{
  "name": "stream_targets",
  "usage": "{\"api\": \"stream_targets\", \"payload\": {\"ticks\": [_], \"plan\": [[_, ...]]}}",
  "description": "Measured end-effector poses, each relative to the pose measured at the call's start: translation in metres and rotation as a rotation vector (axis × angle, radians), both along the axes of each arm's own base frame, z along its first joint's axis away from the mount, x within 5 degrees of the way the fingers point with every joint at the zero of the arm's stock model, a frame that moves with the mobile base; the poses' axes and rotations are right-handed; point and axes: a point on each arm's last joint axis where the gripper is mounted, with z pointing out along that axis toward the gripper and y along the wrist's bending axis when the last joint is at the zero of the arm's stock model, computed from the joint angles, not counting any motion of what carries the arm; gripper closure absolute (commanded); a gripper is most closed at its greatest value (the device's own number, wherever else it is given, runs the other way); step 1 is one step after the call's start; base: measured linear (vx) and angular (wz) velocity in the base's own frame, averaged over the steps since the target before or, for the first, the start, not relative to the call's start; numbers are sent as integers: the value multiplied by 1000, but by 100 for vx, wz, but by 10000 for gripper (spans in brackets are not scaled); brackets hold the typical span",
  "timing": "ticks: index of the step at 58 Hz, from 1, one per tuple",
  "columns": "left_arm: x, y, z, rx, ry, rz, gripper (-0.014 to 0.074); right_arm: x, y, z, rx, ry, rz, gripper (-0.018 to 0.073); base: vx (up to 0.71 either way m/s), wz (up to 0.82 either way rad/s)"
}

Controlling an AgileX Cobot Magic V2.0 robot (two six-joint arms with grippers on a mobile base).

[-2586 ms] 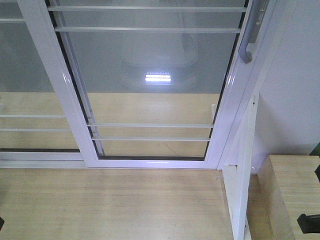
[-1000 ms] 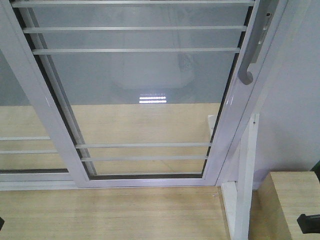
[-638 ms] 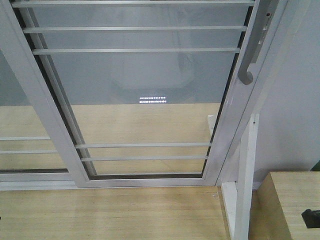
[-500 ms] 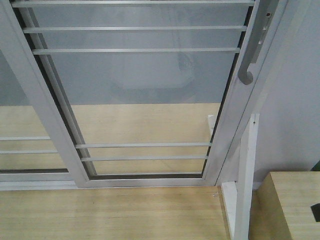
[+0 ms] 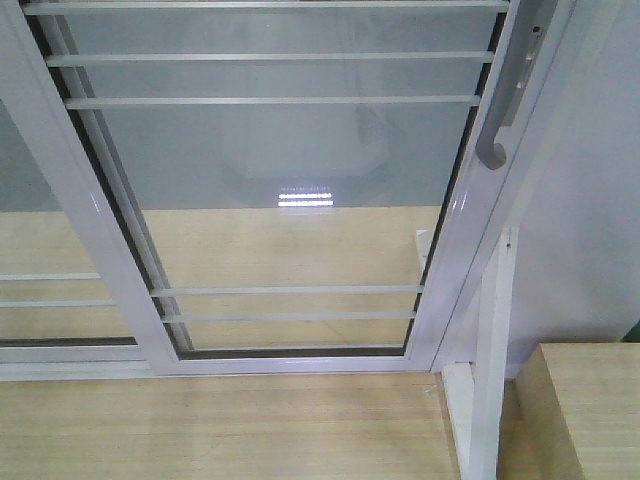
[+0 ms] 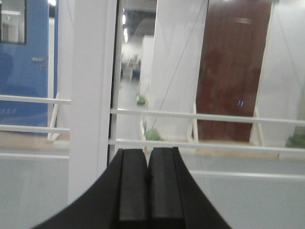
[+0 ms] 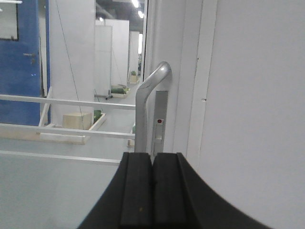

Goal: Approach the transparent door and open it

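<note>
Left claw (image 6: 147, 179) and right claw (image 7: 152, 183) sit closed, empty; the right faces the handle (image 7: 143, 102) on the transparent door (image 5: 280, 160).

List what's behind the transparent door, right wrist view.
Through the transparent door: blue door, white column, beige box, lit corridor. The shut right gripper covers the lower middle.

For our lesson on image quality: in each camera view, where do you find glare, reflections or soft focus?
Front-facing view: a striped light reflection glares on the transparent door; otherwise sharp. Left wrist view: the scene beyond the glass is soft and hazy, the shut left gripper dark. Right wrist view: a highlight tops the curved handle; the right gripper is dark too.
</note>
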Motion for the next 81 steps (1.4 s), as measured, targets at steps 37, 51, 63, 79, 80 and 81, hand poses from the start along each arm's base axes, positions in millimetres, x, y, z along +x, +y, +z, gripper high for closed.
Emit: {"api": "stream_targets", "payload": {"ticks": [37, 51, 63, 79, 80, 81], "plan": [[172, -11, 44, 23, 229, 22, 589, 172, 10, 56, -9, 225, -7, 562, 0, 0], [173, -10, 45, 32, 211, 28, 482, 173, 10, 61, 22, 176, -10, 481, 0, 0], [173, -11, 46, 66, 206, 22, 278, 172, 10, 57, 19, 227, -7, 259, 0, 0], [173, -11, 46, 84, 205, 19, 120, 175, 10, 54, 22, 237, -7, 56, 0, 0], [173, -11, 46, 84, 205, 19, 121, 176, 10, 53, 21, 240, -8, 56, 0, 0], [173, -11, 46, 84, 205, 19, 122, 177, 10, 53, 22, 238, -8, 58, 0, 0]]}}
